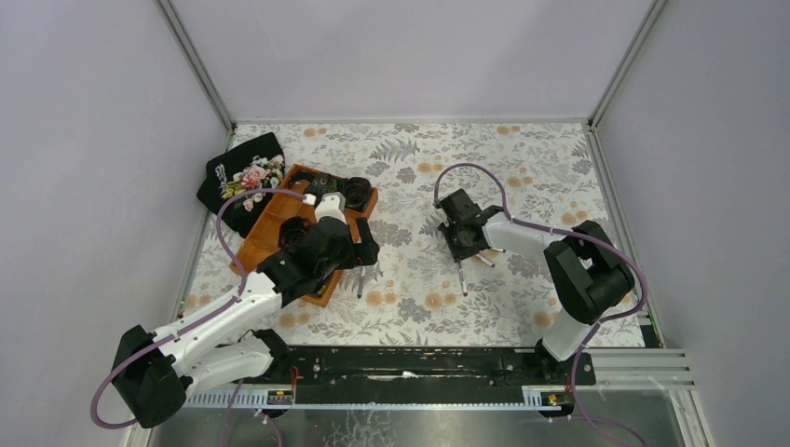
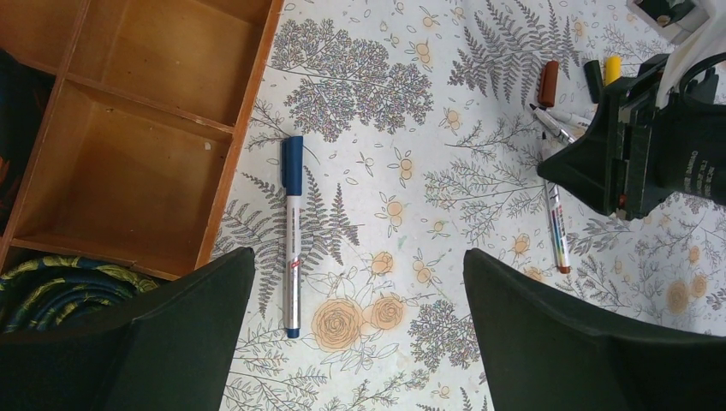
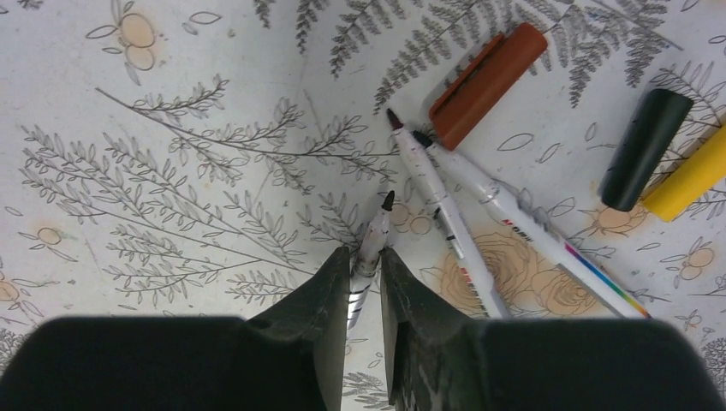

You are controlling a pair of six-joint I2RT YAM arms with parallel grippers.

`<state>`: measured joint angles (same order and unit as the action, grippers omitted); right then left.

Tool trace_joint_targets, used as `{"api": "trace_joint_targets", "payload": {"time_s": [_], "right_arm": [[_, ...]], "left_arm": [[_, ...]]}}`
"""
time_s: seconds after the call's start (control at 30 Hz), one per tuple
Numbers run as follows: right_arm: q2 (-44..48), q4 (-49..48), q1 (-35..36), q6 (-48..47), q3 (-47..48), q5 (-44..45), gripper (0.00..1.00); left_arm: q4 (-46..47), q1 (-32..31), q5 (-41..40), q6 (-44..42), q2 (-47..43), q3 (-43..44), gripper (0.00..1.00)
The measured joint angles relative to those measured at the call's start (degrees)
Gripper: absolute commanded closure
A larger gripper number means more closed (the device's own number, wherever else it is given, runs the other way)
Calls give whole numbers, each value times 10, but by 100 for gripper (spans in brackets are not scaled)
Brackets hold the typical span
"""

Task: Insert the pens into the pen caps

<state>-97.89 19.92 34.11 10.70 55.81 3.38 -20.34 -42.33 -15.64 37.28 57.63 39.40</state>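
- The flowered surface [image 1: 522, 168] fills the middle of the overhead view. A wooden tray [image 2: 145, 51] sits upper left in the left wrist view.
- The left end effector [image 2: 358, 257] hangs with its fingers wide apart and empty over a blue-capped pen [image 2: 292, 240].
- The right end effector [image 3: 364, 257] is clamped on an uncapped pen [image 3: 373, 231] at lower centre.
- I'd say the next move calls for a cap lined up with that tip. The red-brown cap [image 3: 488, 81], black cap [image 3: 644, 147] and yellow cap [image 3: 693, 180] lie upper right.

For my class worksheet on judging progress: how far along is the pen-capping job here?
Done: one capped pen, blue cap on, lies beside the wooden tray. In hand: the right gripper pinches an uncapped pen; the left gripper hangs open. Left: red cap, black cap and yellow cap lie loose beside two bare pens.
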Motion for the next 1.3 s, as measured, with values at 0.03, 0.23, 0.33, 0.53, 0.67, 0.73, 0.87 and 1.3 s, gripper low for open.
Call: {"api": "trace_joint_targets", "payload": {"time_s": [0.03,0.23,0.33,0.53,0.67,0.73,0.87,1.3], "right_arm": [[1,-2,5,3,-2,5,82],[5,-9,47,50,-8,24,100],[6,-11,66,78,-8,18,100],[37,-31,96,161,-27,-47,100],[118,-88,101,229,-50,-96,100],[157,-128,101,264,-57,-115,100],[210,-206,101,325,-71,-143,100],[249,-288,102,418,-107,-187,100]], "left_arm": [[0,0,0,0,0,0,9],[2,0,11,7,-5,0,10],[17,0,35,22,-18,-14,12],[87,-35,100,80,-32,-78,15],[129,-64,128,117,-32,-106,16],[156,-75,141,135,-32,-116,16],[204,-82,162,155,-29,-125,17],[277,-84,193,171,-2,-125,75]]}}
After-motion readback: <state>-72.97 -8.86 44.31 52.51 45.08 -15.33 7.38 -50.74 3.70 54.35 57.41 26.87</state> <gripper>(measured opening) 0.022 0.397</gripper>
